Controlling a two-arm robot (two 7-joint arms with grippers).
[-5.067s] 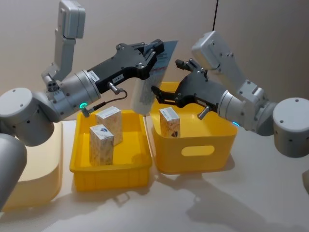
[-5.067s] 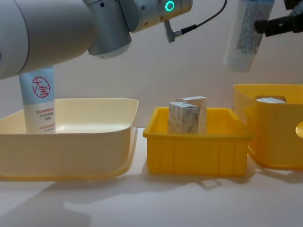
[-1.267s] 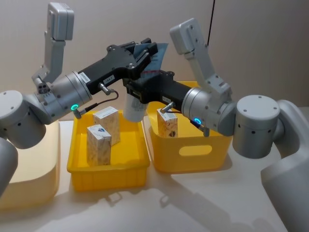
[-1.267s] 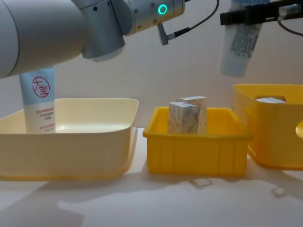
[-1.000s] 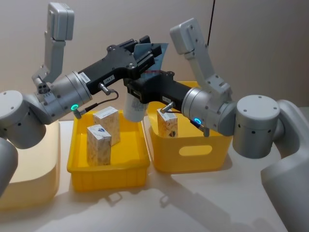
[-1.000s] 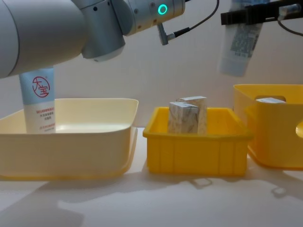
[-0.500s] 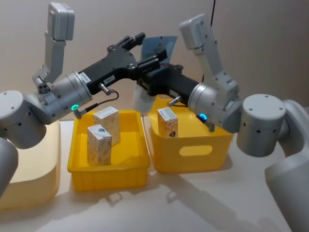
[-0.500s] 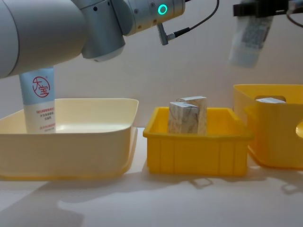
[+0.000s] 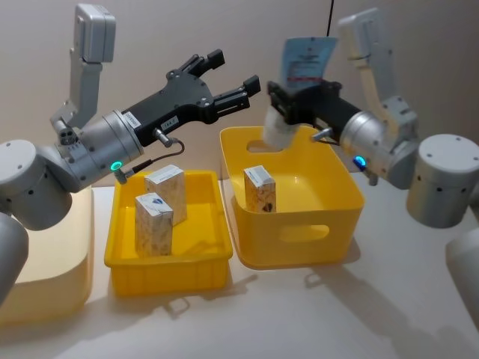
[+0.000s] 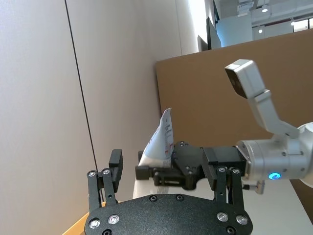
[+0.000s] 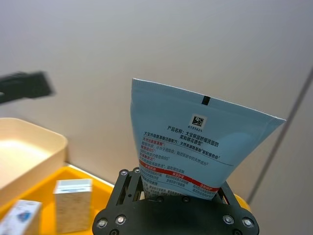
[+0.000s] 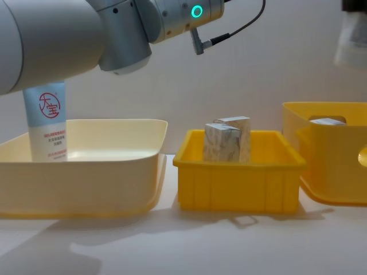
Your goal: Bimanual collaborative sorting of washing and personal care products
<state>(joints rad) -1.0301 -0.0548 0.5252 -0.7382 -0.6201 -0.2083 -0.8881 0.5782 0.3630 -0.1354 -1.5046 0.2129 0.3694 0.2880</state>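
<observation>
Against beige wall, pale-blue squeeze tube (image 9: 298,82) bears red-banded print.

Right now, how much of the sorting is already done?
Two cartons stand in the shallow yellow bin, one carton in the deep bin. The right claw holds a tube above the deep bin; the left claw is open. Another tube waits in the cream tray.

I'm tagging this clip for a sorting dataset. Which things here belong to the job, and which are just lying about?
Job:
- pale-blue tube, held in the right gripper above the deep yellow bin
- carton in that bin
- two cartons in the shallow yellow bin
- red-logo tube standing in the cream tray
- left gripper, fingers open

Lying about:
- black cable
</observation>
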